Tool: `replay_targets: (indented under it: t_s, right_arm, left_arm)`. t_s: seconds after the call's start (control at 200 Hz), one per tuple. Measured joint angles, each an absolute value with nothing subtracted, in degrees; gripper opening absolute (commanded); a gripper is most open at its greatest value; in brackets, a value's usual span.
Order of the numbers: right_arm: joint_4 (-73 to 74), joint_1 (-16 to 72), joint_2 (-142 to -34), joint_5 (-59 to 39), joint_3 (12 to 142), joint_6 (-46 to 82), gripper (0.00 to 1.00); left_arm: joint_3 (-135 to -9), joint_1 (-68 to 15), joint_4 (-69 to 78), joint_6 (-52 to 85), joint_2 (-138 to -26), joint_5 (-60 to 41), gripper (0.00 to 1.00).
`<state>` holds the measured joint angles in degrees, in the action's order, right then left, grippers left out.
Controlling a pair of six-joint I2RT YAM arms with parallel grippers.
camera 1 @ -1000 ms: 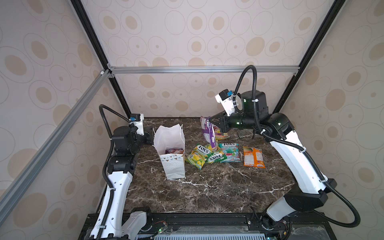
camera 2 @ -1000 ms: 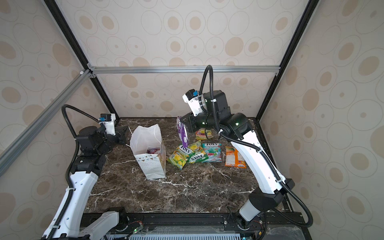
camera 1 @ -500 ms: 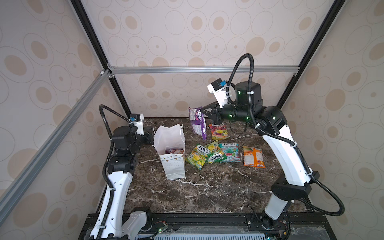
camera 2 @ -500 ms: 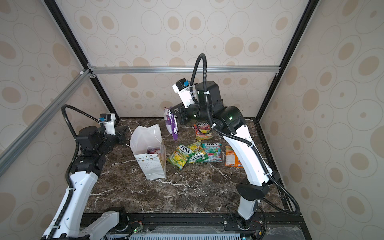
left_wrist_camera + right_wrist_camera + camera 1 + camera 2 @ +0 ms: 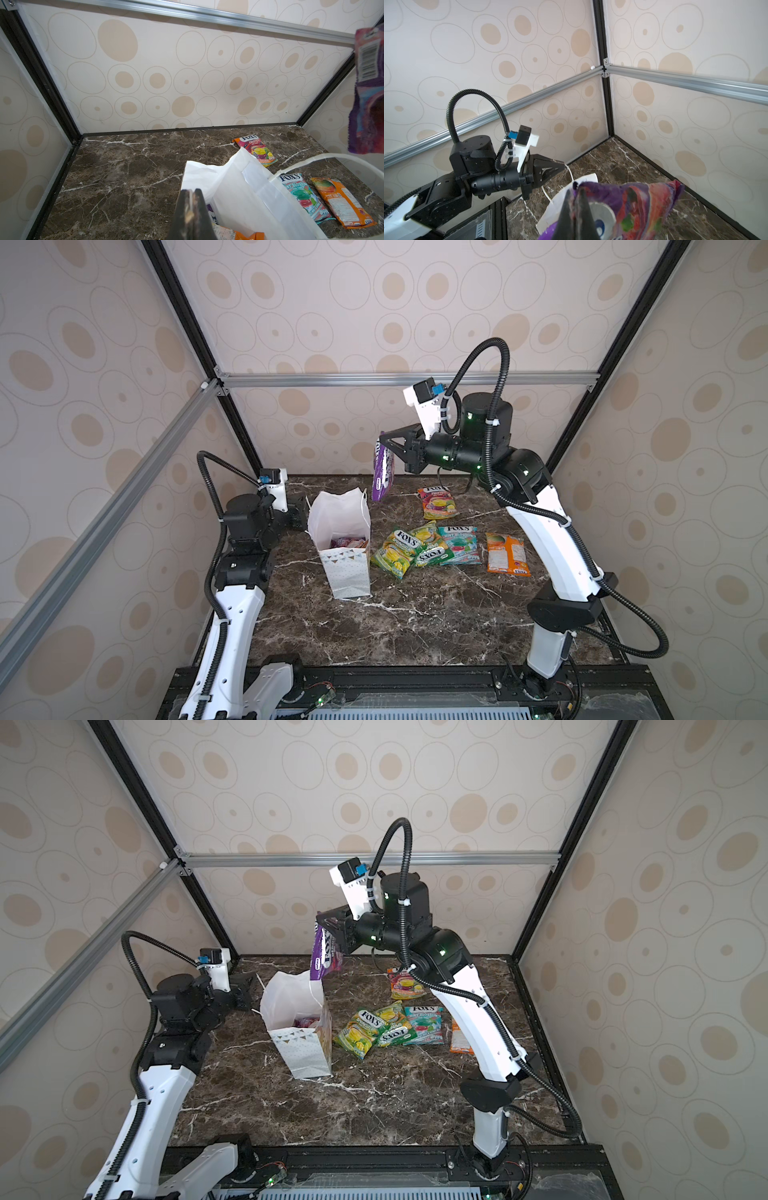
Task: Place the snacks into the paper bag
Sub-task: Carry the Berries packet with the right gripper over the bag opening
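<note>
One purple pouch (image 5: 382,472), FOX'S-marked: hangs upright by its top edge from right tool (image 5: 384,443), whose jaws are clamped tight on it. Posn: in the air, above and just beside far-right rim of paper bag (image 5: 345,568); not yet over the mouth, by my reading.

Paper bag: white, stands open on desk (image 5: 415,626), left of centre. A few bagged pouches (image 5: 347,542) show inside. Left tool (image 5: 305,508) is closed at bag's left rim, apparently pinching rim or cord; can't tell which.

Loose snacks on desk, right of bag:
- fruits pouch (image 5: 438,502), at back
- yellow-green pouches (image 5: 399,549), overlapping, touching teal pouch (image 5: 461,549)
- orange pouch (image 5: 507,553), just apart

Risks:
- Pouch hangs slack, so its bottom edge may snag the rim or cord handle (image 5: 332,155) and fold the bag wall inward.
- An early release would drop it onto the desk beside the bag.
- Bag is light paper, held at one side only, so a shove could tip it.

Surface: dark brown marble-look desk w/ white veins, flat.
Room: cream walls w/ tan ovals, black corner posts, aluminium rails (image 5: 374,379).
</note>
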<state>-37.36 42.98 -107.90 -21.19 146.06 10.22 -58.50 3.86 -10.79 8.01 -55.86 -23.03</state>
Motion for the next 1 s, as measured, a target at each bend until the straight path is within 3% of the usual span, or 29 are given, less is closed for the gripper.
replay_targets:
  t_s: [0.51,1.0]
  right_arm:
    - [-28.0,47.4,-112.0,-24.3,151.8,11.7,0.0]
    - [-29.1,48.2,-116.7,-26.4,151.9,13.3,0.0]
  left_arm:
    - [-58.5,3.9,-10.8,8.1,-55.9,-23.0,0.0]
    - [-58.5,3.9,-10.8,8.1,-55.9,-23.0,0.0]
